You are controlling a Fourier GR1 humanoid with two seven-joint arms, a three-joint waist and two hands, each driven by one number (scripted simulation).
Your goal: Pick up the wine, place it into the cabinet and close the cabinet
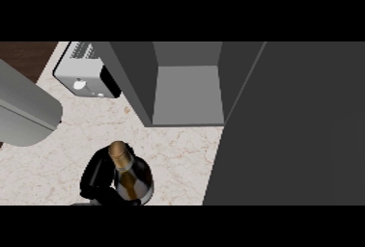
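Wine [127, 174], upright near the table's [71, 144] front edge, fingers of one hand [96, 178] (side unclear) curled round it: pick-up step; next, lift and carry to open cabinet [187, 91], shelf behind-right.

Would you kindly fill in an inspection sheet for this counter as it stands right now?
Surface: pale marbled counter, with a dark wooden strip at the far left corner.
Job's things: wine bottle upright near the lower edge, gold-foil neck up; cabinet with its door swung open, the inside shelf bare.
Clutter: white toaster at the back left; a grey, rounded object at the left edge.
Hands: a black hand curls round the wine bottle from its left; which hand it is cannot be told.
Cables: nothing seen.
Surroundings: nothing seen beyond the counter.
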